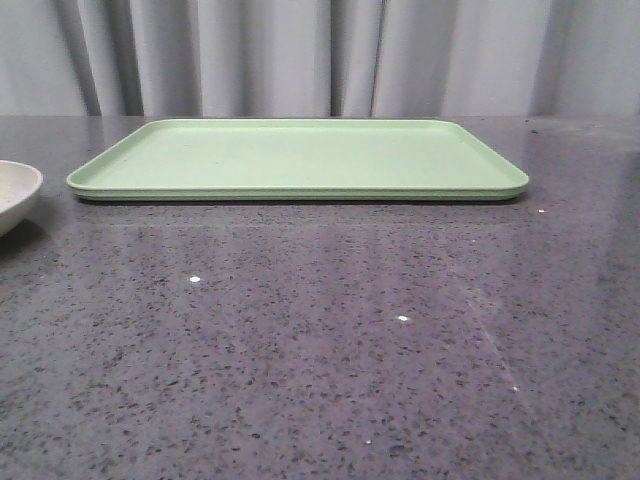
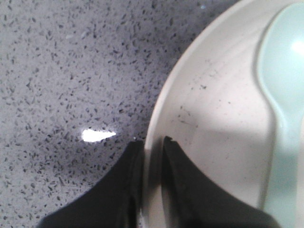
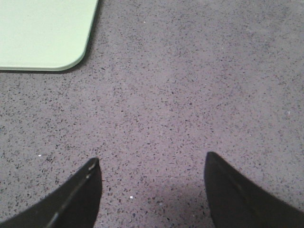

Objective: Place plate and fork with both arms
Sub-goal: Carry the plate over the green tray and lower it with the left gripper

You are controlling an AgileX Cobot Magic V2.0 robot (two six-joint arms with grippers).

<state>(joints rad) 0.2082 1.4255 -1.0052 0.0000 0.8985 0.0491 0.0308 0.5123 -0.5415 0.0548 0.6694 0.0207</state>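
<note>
My left end effector (image 2: 153,147) pinches speckled off-white round plate (image 2: 213,123) rim; thin grip, loose pale blue spoon (image 2: 285,95) may slide. Right end effector (image 3: 152,166) partly open, empty.

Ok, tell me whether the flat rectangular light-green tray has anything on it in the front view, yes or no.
No: the flat rectangular light-green tray shows only bare surface, and the round off-white speckled plate sits on the table beside it.

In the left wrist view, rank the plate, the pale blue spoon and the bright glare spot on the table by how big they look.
1. The plate, largest, and cut off by the frame.
2. The pale blue spoon lying in it, also cut off, so its full size is unsure.
3. The glare spot on the table, clearly smallest.
</note>
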